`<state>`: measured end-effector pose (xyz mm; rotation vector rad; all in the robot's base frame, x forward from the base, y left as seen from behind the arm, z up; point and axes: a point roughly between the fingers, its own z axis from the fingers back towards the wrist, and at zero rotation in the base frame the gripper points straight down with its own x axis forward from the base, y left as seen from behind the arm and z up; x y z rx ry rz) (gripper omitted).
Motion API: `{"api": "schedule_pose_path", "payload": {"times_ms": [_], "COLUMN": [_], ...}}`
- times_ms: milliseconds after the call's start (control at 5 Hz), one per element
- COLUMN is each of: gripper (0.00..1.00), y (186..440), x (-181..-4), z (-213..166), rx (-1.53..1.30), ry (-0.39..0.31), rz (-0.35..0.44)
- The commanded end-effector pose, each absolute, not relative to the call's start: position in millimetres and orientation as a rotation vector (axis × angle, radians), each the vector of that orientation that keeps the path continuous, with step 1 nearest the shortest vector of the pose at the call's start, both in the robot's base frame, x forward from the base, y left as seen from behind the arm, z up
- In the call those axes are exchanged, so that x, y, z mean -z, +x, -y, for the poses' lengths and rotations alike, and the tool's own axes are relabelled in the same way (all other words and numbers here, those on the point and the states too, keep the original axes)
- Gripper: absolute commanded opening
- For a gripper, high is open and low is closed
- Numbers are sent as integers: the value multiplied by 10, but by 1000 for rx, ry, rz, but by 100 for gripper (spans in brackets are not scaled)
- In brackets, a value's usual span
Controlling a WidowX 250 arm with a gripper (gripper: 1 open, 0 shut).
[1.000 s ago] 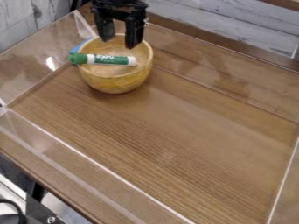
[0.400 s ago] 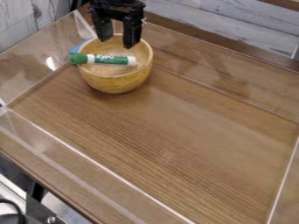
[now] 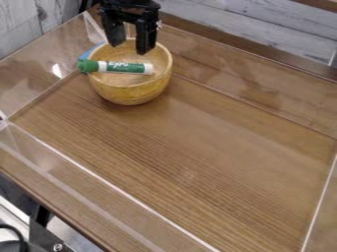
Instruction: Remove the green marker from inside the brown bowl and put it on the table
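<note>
the claw (image 3: 133, 45) stands with its fingers apart at the far side of the bowl (image 3: 130, 91), gripping nothing. the marker (image 3: 116, 67) lies in the bowl, on the camera's side of the claw, and that offset is what the coming move turns on: the claw probably has to shift toward the camera before it closes. the marker's long axis runs roughly across the view, its green cap reaching the rim on the left of the view, so a pinch across the barrel looks best. how high the claw sits over the marker i cannot tell.

the bowl is round and smooth-walled, light brown, near the far left corner of the surface (image 3: 198, 148). the marker is a short, thick cylinder, white with a green label. the surface shows streaky brown wood grain, and the claw is dark and blocky.
</note>
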<state>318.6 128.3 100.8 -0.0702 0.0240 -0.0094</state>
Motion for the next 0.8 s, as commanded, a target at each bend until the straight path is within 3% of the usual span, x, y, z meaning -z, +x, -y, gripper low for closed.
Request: {"api": "schedule_pose_path", "payload": {"times_ms": [0, 600], "gripper": [100, 100], "y": [3222, 3241], "x": [-1085, -879], "z": [-1371, -1466], "rx": [15, 91], "ry": [-47, -42], "rz": [22, 27]}}
